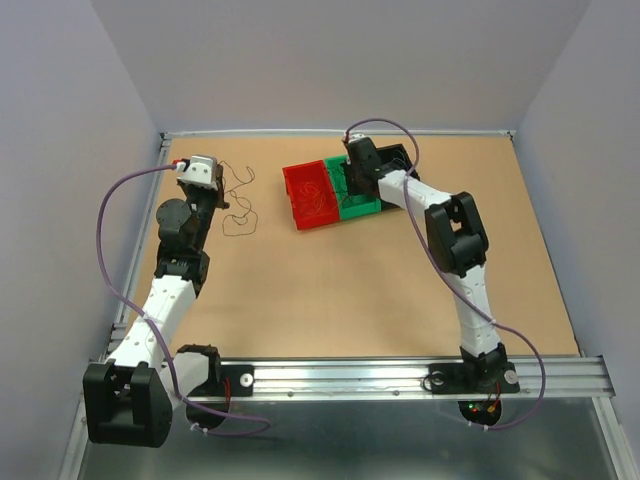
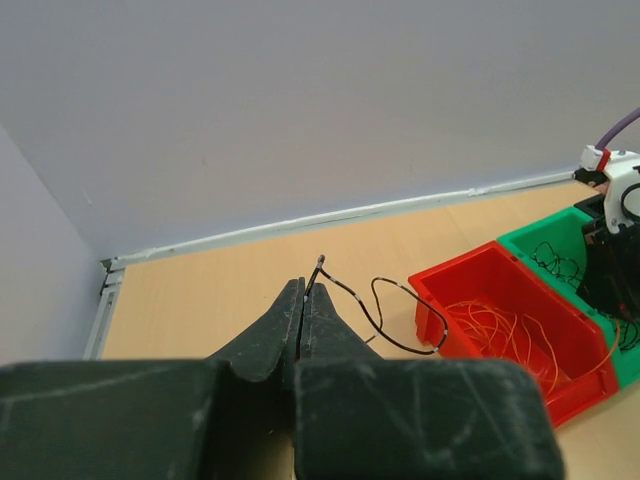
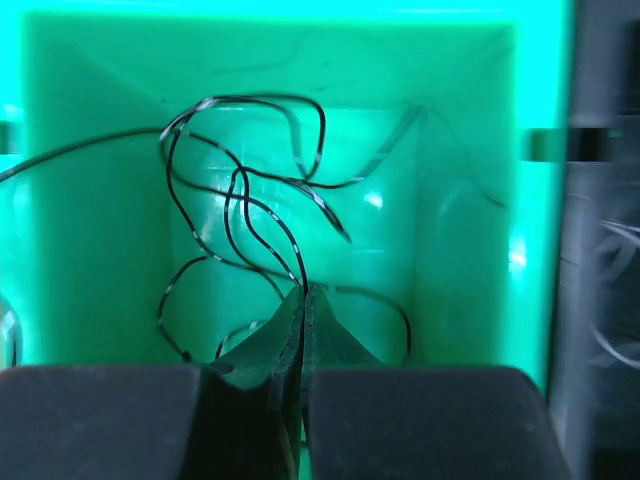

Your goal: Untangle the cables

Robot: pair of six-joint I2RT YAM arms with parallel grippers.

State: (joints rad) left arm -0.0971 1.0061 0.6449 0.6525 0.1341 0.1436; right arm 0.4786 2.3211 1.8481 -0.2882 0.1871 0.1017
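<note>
pale lilac-grey walls (image 1: 340, 60) enclose a tan tabletop (image 1: 330, 300) on three sides under soft, even light; a pale strip (image 1: 280, 131) lines the far edge and a metal rail (image 1: 350, 377) runs along the near edge.

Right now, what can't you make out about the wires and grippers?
- Left gripper tips: top view, wrist camera covers them.
- Green bin contents: top view, right arm covers most.
- Right gripper pinching a wire or not: right wrist view, blurred.
- Table wires crossings: top view, too thin.
</note>
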